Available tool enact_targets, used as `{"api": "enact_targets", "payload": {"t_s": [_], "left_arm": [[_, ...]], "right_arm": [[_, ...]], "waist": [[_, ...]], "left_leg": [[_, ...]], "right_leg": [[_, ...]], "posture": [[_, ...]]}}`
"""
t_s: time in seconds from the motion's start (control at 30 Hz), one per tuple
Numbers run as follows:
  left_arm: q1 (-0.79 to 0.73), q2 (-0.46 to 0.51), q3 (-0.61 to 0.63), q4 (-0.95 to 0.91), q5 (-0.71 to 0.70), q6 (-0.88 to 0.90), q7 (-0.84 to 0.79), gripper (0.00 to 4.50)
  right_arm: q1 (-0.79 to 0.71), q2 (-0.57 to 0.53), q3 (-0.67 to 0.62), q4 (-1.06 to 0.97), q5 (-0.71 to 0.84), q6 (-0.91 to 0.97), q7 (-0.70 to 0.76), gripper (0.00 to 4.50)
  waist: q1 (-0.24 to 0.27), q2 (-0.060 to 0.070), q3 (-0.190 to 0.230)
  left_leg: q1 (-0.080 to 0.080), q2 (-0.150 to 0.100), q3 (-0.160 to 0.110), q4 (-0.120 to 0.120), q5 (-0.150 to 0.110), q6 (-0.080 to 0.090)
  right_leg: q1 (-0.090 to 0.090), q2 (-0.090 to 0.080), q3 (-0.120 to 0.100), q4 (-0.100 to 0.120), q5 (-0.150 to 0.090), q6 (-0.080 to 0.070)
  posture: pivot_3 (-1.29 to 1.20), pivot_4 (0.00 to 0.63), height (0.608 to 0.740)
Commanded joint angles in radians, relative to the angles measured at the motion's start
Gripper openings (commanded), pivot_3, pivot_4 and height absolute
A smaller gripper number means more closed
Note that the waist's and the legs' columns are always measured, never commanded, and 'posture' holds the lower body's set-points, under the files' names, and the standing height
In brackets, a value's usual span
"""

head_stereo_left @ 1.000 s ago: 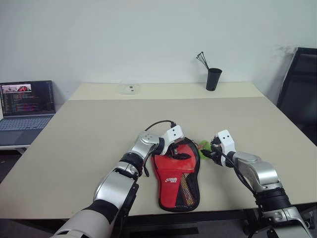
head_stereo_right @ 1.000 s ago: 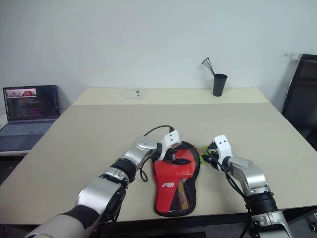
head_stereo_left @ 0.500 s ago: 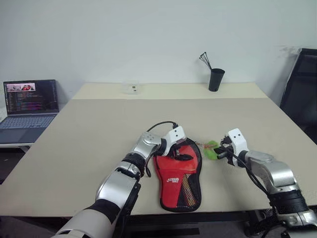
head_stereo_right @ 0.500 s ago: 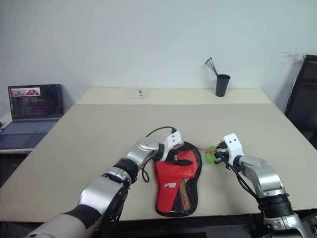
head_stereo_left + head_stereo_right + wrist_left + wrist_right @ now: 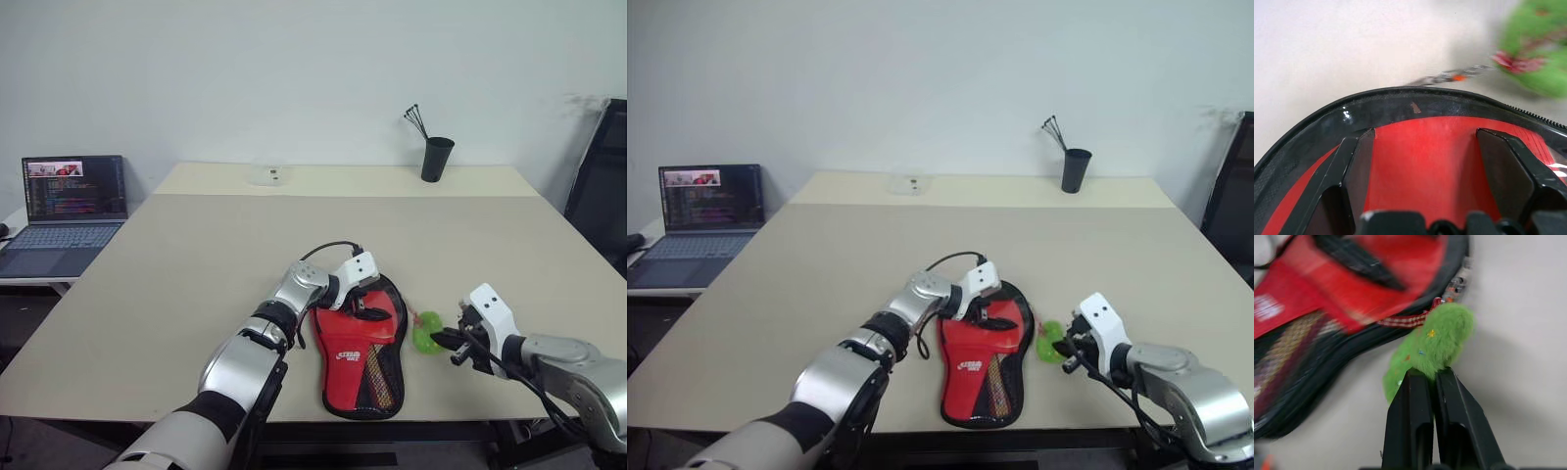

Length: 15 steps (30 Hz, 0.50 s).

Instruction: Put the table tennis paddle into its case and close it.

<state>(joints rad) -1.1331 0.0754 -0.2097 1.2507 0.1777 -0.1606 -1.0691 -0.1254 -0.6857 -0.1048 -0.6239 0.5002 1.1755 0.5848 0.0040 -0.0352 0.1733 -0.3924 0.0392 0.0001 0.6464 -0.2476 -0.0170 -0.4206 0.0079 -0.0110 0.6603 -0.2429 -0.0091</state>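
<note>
Case (image 5: pixel 361 348) pinned flat by my wide left claw (image 5: pixel 364 305); right claw (image 5: pixel 1431 382) pinches green tag (image 5: pixel 1427 347) to zip it.

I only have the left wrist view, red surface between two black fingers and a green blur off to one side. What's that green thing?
Observer: It is the case's fluffy green pull tag, tied to the zip by a red checked ribbon, held above the table beside the case.
Operator: Is the other gripper anywhere near it?
Observer: The right gripper has its two black fingers pressed together on the tag's edge.
Operator: And where is my left gripper on the case?
Observer: The left gripper rests, fingers spread, on the round end of the case, which lies red side up with its narrow end toward the near table edge.
</note>
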Motion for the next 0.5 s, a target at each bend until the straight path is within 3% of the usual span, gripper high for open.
{"api": "enact_targets", "payload": {"t_s": [0.03,0.5], "left_arm": [[0.013,-0.017,-0.033,0.03,0.039,0.014,0.001,3.59],[0.011,-0.041,-0.035,0.035,0.044,0.013,0.006,3.59]], "right_arm": [[0.06,-0.025,-0.028,-0.117,0.077,0.056,0.026,0.05],[0.368,-0.09,-0.114,-0.335,0.229,0.091,0.051,0.05]], "waist": [[-0.001,0.0,0.0],[-0.002,-0.001,-0.001]], "left_leg": [[0.0,0.0,0.0,0.0,0.0,0.0],[0.0,-0.001,0.0,0.0,0.0,0.0]], "right_leg": [[0.0,0.0,0.0,0.0,0.0,0.0],[0.001,-0.001,0.0,-0.001,0.0,0.0]], "posture": [[0.0,0.15,0.74],[0.0,0.15,0.74]]}}
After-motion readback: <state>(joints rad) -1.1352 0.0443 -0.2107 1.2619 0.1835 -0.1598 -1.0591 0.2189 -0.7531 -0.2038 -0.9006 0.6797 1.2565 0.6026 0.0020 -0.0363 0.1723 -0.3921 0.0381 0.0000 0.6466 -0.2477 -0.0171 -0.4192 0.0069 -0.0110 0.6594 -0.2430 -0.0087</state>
